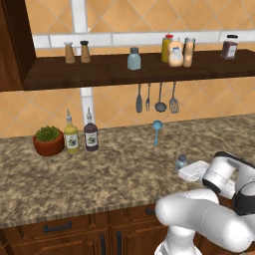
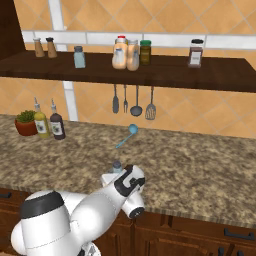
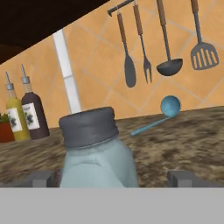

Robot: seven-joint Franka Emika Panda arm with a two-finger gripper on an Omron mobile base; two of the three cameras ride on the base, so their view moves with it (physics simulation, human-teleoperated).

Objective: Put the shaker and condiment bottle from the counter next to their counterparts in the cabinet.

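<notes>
I see the gripper [image 3: 111, 178] standing wide apart, its two tips either side of the shaker [image 3: 97, 151], with a gap between each tip and the glass; I cannot say they touch it; the shaker stands upright on the counter [image 1: 99, 174] near the front edge, just ahead of the hand [image 2: 125, 182]; a blue ladle [image 1: 157, 130] lies behind it; a matching shaker on the shelf [image 1: 133, 58] stands in the cabinet [image 1: 124, 72] beside a wide peach bottle [image 1: 175, 53].

Shaker [image 3: 97, 151] on counter [image 1: 99, 174], between claw [image 3: 111, 178] fingers.
</notes>
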